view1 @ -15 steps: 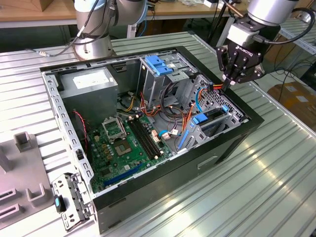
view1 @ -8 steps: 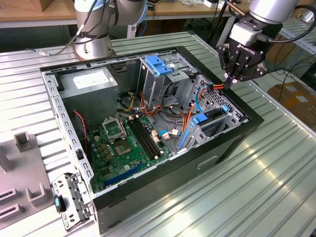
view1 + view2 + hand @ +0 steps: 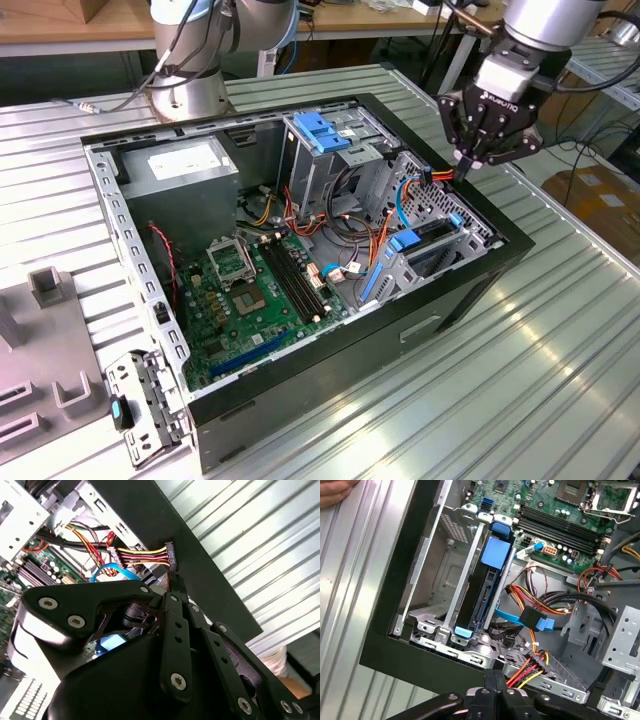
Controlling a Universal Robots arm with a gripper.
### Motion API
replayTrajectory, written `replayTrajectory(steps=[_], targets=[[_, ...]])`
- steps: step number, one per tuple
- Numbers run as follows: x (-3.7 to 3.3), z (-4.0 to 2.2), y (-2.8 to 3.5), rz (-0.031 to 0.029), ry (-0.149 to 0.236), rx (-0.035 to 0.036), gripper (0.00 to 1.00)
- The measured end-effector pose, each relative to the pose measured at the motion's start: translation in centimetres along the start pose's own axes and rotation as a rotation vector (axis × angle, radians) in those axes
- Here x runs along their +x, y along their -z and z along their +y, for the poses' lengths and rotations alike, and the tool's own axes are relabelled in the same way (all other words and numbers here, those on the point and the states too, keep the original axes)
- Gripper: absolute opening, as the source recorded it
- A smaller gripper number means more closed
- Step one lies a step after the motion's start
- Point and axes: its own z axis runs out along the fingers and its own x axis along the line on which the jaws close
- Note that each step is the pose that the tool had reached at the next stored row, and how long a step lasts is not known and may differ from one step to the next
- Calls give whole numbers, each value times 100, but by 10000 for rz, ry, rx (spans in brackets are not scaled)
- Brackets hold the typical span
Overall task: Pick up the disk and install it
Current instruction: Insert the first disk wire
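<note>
One gripper (image 3: pixel 493 676), closed on nothing we can see, hangs just above the power connector (image 3: pixel 540 660) and its red and yellow wires (image 3: pixel 522 676). Beyond it, the disk (image 3: pixel 482 595) stands edge-on in its cage bay (image 3: pixel 447 580). We judge snagging the main risk: the closed tip could catch those loose wires or the blue cable (image 3: pixel 509 614) — tugging a plug askew.

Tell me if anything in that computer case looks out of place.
Two cables lie loose beside the drive cage: the blue data cable's plug hangs unplugged, and the power plug sits at the case edge by the gripper. Nothing looks damaged.
</note>
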Motion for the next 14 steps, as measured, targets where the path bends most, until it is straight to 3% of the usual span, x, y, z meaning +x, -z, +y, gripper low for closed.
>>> replayTrajectory(steps=[5,14], targets=[[12,-35,-5,-32,742,27,11],[-20,-60,14,-65,1504,52,11]])
